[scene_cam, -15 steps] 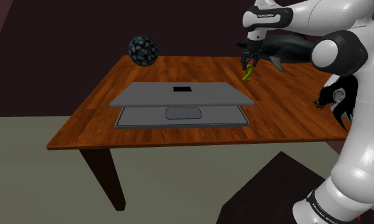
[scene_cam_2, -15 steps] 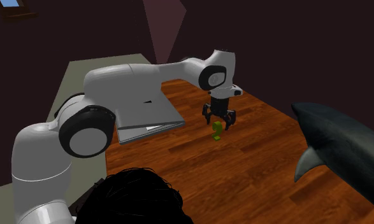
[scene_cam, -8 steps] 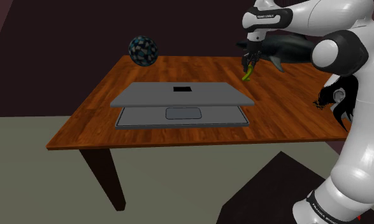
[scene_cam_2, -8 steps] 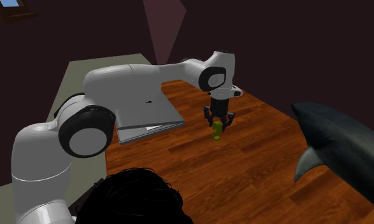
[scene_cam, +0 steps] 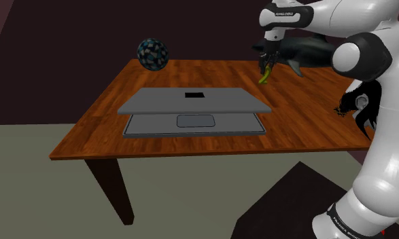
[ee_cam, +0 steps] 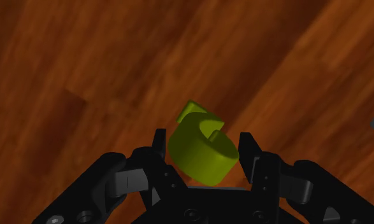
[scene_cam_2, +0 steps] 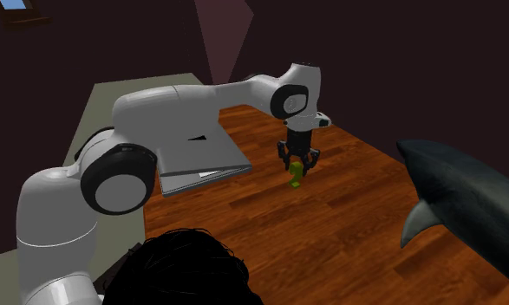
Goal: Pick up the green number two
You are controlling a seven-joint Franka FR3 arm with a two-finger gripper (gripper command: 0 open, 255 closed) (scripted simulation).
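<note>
Going across the bench (scene_cam: 96,132) in the shoulder view, we've got a patterned ball (scene_cam: 153,54) up at the far left corner. A grey laptop (scene_cam: 194,108) sits in the middle toward the front edge, its lid lying low over the base. Over toward the far right corner is the green number two (scene_cam: 264,78), with the gripper (scene_cam: 266,66) right on top of it. A dark shark-shaped figure (scene_cam: 306,51) sits just behind that, along the far edge.

From the wrist view we'd call the grab made. The two black fingers (ee_cam: 158,153) are pressed against either side of the green piece, so they're clamped on it rather than standing apart around it. It sits a bit tilted between them, with the wood of the bench below.

What we can't call is the lift. In the second exterior view the number hangs at the fingertips very close to the wood, and we honestly can't tell whether its bottom edge is touching or just clear.

So our read is that the reach and the squeeze are done. Raising it clear of the bench is barely begun at best, and that's the bit left. With that tilted hold we'd go up slow and straight.
</note>
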